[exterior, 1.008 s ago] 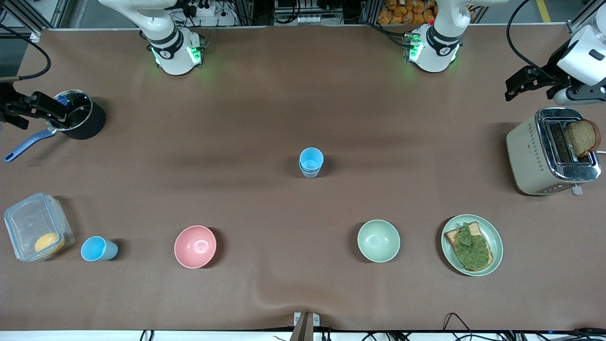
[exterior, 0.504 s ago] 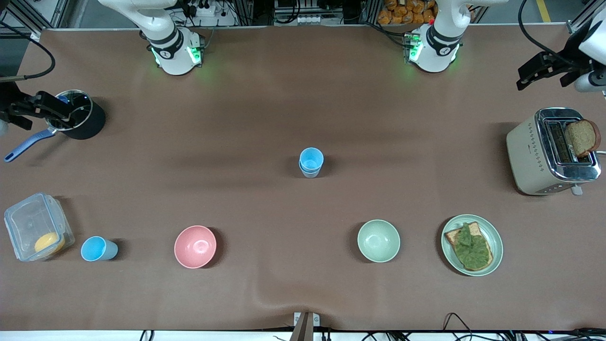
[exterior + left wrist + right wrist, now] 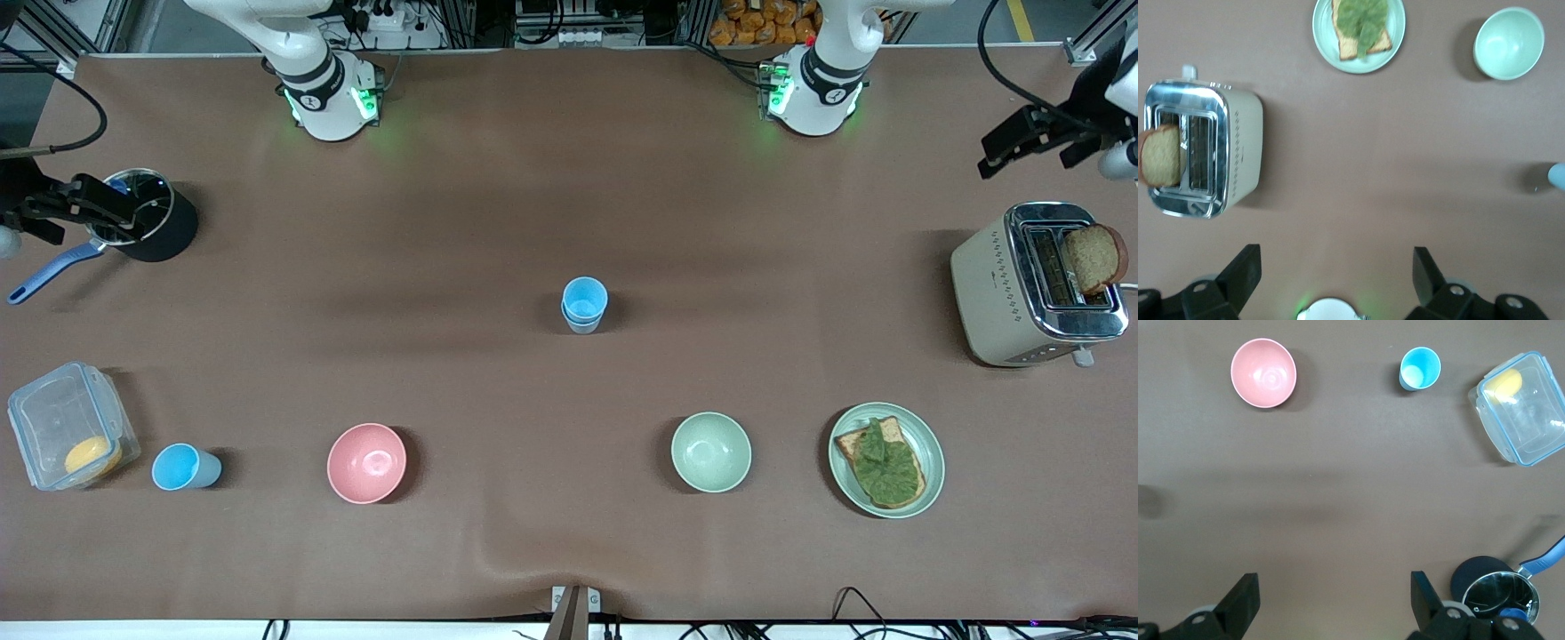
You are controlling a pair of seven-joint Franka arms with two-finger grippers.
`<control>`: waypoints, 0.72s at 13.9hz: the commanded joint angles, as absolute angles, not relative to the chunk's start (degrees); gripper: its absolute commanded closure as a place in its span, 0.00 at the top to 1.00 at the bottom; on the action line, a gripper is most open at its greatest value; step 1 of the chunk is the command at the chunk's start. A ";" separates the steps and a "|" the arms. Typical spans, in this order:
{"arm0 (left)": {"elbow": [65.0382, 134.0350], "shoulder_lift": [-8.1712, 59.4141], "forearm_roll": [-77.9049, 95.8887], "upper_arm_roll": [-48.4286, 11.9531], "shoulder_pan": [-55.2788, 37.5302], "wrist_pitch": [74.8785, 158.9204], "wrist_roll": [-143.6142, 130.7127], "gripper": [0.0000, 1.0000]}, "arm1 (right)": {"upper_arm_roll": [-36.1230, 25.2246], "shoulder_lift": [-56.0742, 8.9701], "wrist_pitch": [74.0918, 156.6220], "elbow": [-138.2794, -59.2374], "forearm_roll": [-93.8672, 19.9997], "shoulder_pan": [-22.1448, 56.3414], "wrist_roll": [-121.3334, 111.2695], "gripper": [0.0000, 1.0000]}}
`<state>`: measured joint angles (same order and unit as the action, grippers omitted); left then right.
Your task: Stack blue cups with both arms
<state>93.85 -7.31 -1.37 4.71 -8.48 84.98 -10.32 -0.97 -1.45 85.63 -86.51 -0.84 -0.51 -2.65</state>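
Note:
Two blue cups stand nested in one stack at the table's middle; an edge of the stack shows in the left wrist view. A third blue cup stands alone beside the clear container, and also shows in the right wrist view. My left gripper is open and empty, high over the table at the left arm's end, near the toaster; in its wrist view the jaws stand wide apart. My right gripper is open and empty over the black pot; it shows wide open in its wrist view.
A pink bowl and a pale green bowl sit near the front camera. A plate with toast, a toaster holding bread, a black pot and a clear container sit toward the table's ends.
My left gripper has moved away from the toaster toward the table's edge at the left arm's end. The right gripper has hardly moved. The cups have not moved.

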 commanded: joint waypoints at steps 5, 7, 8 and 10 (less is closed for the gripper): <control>87.98 -0.35 -0.17 3.43 -9.40 86.13 -11.16 1.00 | -0.79 -0.79 85.43 -86.92 -1.05 -0.97 -2.81 1.00; 87.89 0.61 -0.70 3.52 -9.49 86.13 -11.34 1.00 | -0.79 -0.79 84.99 -86.92 -1.14 -1.05 -3.08 1.00; 87.89 0.70 -0.70 3.52 -9.49 86.13 -11.34 1.00 | -0.70 -0.79 85.08 -86.84 -1.14 -0.97 -2.99 1.00; 87.72 0.35 -0.70 1.77 -10.37 86.04 -11.95 1.00 | -0.62 -0.53 85.08 -86.66 -1.14 0.08 -2.37 1.00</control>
